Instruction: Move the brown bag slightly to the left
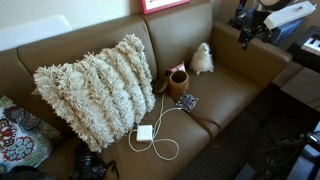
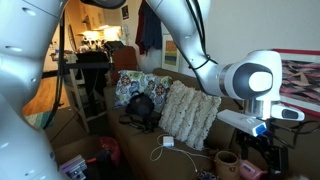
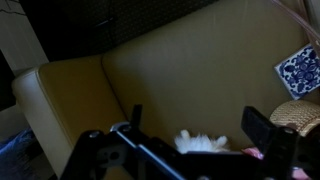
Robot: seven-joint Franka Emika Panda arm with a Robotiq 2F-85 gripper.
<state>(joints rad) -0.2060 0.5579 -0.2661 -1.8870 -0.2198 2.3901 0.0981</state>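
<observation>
The sofa is seen from high in front in an exterior view, lengthwise past the near arm in an exterior view, and closely from the wrist. The shaggy pillow is shown in both exterior views.

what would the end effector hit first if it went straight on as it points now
Probably the cream plush, seen between the fingers of the open end effector; the brown bag sits off to the side. Depth unclear.

At frame centre, the shaggy pillow crowds the brown bag leftward. A patterned square lies just below, and the seat cushion to the right is bare.
</observation>
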